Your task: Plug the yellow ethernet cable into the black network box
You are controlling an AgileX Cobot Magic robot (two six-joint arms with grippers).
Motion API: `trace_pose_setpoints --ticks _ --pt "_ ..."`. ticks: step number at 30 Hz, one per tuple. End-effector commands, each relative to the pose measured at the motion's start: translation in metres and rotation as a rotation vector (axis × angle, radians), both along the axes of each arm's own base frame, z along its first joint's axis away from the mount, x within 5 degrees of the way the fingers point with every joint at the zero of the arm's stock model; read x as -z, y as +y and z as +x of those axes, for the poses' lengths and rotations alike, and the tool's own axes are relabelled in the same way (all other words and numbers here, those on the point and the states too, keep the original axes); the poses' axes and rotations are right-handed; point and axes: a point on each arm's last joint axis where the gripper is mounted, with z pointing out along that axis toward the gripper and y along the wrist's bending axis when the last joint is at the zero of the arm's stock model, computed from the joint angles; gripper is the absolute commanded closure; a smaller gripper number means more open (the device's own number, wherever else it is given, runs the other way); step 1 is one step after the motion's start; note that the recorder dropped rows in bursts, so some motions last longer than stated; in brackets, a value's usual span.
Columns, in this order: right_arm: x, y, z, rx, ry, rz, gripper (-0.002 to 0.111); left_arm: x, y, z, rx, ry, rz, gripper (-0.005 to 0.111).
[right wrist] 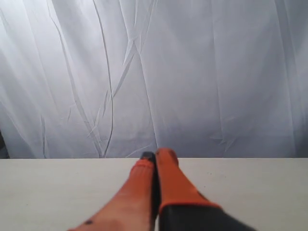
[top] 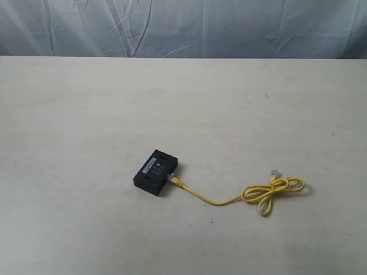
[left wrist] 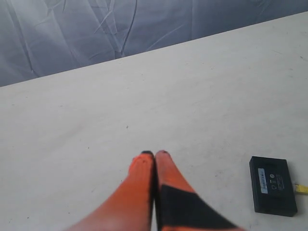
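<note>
The black network box (top: 156, 171) lies flat on the pale table, white label up. The yellow ethernet cable (top: 269, 192) has one plug at the box's right side, touching or inside a port; I cannot tell how deep. It runs right into a loose loop, its other clear plug lying free at the far end. No gripper shows in the exterior view. My left gripper (left wrist: 154, 154) is shut, empty, with the box (left wrist: 272, 184) and a stub of the yellow cable (left wrist: 301, 188) off to one side. My right gripper (right wrist: 157, 155) is shut and empty, with only table and curtain in its view.
A wrinkled grey-white curtain (top: 183, 26) hangs behind the table's far edge. The pale table top (top: 86, 114) stretches wide around the box and cable.
</note>
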Motion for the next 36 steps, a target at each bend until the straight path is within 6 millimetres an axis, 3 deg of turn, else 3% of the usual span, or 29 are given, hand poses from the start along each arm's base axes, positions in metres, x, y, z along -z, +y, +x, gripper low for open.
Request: trace_pose_setpoints --ticks 1,9,21,36 --pt "0.001 -0.001 0.0 0.011 -0.025 -0.089 0.108 -0.001 0.001 -0.001 -0.007 -0.013 -0.004 0.107" --pt "0.013 0.0 0.004 0.009 0.0 -0.1 0.108 -0.001 0.001 -0.001 -0.007 -0.013 -0.004 0.107" --pt "0.118 0.005 0.023 -0.007 0.312 -0.167 0.108 -0.001 0.001 -0.001 -0.007 -0.013 -0.004 0.107" --pt "0.136 0.002 0.011 -0.003 0.233 -0.15 0.108 -0.001 0.001 -0.001 -0.007 -0.013 -0.004 0.107"
